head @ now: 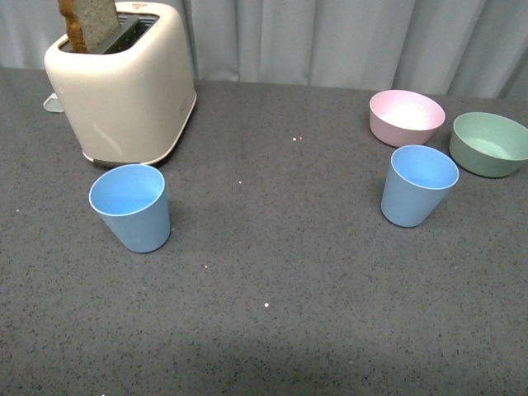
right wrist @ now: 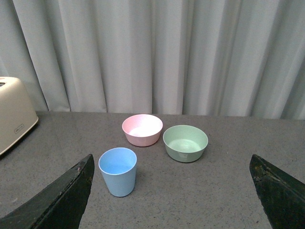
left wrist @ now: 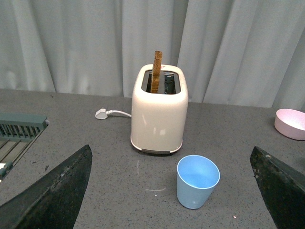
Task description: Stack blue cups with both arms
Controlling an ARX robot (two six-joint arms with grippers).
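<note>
Two light blue cups stand upright and apart on the dark grey table. The left cup is in front of the toaster; it also shows in the left wrist view. The right cup stands near the bowls; it also shows in the right wrist view. Neither arm shows in the front view. My left gripper is open and empty, its fingers wide apart with the left cup ahead between them. My right gripper is open and empty, the right cup ahead, near one finger.
A cream toaster with a slice of bread stands at the back left, its plug beside it. A pink bowl and a green bowl sit at the back right. A grey rack lies at the left wrist view's edge. Curtains hang behind.
</note>
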